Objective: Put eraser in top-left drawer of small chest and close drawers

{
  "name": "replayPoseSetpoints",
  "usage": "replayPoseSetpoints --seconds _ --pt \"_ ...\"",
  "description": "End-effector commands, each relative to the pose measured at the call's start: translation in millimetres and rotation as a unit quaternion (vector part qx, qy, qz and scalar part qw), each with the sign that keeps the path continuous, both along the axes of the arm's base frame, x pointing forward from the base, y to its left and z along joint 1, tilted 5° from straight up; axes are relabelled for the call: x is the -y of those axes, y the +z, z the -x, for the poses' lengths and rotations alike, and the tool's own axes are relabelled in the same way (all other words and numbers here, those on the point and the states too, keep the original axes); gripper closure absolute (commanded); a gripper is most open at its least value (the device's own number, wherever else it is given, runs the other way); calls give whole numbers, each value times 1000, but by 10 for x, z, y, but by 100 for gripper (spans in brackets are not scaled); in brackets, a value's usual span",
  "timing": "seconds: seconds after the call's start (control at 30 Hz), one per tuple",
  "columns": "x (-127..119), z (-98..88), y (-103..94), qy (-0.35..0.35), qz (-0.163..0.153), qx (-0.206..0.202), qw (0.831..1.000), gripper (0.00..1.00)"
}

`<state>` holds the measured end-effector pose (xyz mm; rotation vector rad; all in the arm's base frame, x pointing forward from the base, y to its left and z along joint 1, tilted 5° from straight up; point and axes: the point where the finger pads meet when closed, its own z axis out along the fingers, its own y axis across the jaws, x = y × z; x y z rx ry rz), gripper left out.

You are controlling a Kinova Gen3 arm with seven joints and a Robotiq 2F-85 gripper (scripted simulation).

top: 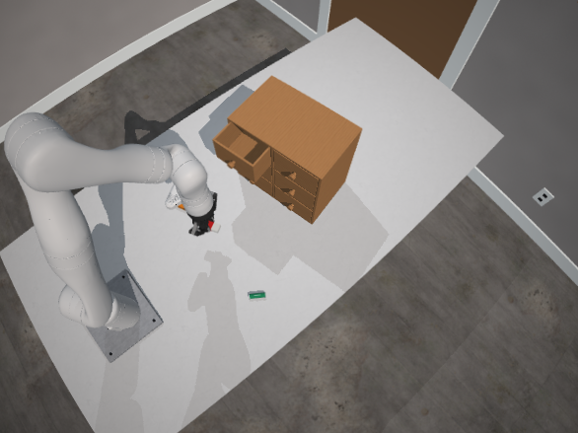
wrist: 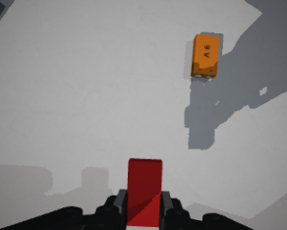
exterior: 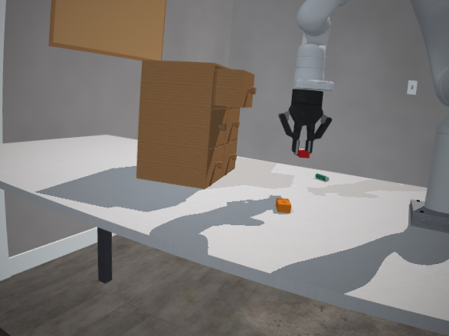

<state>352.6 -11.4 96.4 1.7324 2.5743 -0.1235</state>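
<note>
The eraser, red with a white end, is held between the fingertips of my gripper, well above the table. The gripper is shut on it and points down, in front of the chest and out from its drawers. The small wooden chest stands upright. Its top-row left drawer is pulled partway out and looks level; the part of its inside that shows in the top view is empty. The other drawers that show look pushed in.
An orange 9V battery lies on the table, partly hidden by the wrist in the top view. A green cylindrical battery lies farther toward the table's other long edge.
</note>
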Motion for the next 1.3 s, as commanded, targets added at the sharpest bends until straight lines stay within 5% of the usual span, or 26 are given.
replayPoseSetpoints --seconds 0.0,0.27,0.57,0.63,1.07,1.27 --pt "36 -21 7 41 0 -6 999 81" --pt "60 -61 -1 152 -2 -18 988 81" --pt "103 -152 1 343 -6 -35 939 81" --pt "103 -152 1 343 -6 -35 939 81" --pt "159 -285 25 547 -7 -47 836 81" --pt "169 -309 32 577 -6 -49 815 81"
